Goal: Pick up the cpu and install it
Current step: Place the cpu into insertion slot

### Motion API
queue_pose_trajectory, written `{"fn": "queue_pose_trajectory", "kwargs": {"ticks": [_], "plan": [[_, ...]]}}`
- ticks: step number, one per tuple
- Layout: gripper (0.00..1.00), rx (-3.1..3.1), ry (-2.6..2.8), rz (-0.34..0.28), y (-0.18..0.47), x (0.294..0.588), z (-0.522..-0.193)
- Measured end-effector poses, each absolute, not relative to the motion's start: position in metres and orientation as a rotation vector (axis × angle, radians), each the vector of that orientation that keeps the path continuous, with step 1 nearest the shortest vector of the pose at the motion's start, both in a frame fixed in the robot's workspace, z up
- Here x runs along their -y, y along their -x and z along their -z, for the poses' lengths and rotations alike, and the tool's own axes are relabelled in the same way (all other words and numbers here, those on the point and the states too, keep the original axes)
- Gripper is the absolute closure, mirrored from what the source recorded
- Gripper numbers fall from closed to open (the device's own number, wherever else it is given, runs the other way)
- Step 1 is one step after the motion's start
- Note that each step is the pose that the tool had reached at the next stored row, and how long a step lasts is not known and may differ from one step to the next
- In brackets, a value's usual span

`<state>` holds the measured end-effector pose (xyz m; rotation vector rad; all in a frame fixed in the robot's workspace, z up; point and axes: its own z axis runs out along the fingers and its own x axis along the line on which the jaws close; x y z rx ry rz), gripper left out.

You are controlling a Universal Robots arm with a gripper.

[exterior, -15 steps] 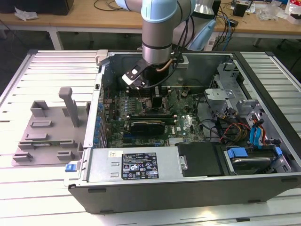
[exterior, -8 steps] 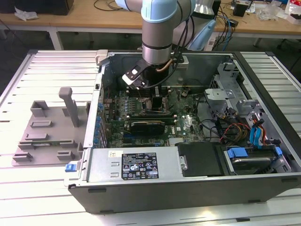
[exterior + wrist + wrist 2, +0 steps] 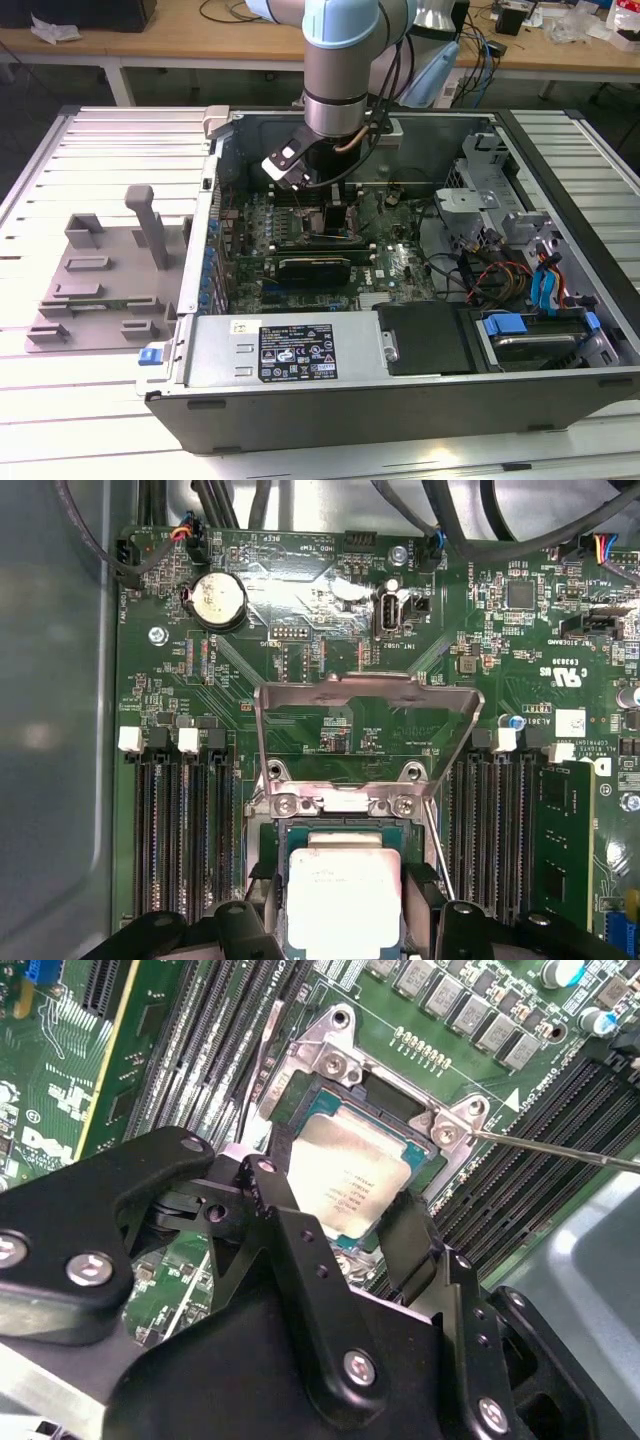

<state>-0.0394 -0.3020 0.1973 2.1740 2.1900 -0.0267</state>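
The cpu (image 3: 352, 1175) sits flat, silver top up, in the open socket (image 3: 388, 1098), nearly square with no clear long axis and its edges parallel to the socket's, pinched on two opposite sides by the claw (image 3: 345, 1215), which should, I judge, hold it level and never press down.

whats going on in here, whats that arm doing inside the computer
A robot arm is reaching into an open computer case to install a processor. Its gripper holds the cpu between its fingers, right over the socket on the motherboard. The socket's metal retention frame is flipped up and open. Whether the cpu is fully seated is hard to tell. A grey fixture tray sits outside the case, on the exterior view's left.
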Motion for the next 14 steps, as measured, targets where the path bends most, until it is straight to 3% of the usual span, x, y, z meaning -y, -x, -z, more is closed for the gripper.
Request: {"fn": "queue_pose_trajectory", "kwargs": {"ticks": [10,14], "plan": [[0.40,-2.190,-2.174,0.027,0.0394,0.3020,-0.2043],[0.64,-2.190,-2.174,0.027,0.0395,0.3021,-0.2051]]}}
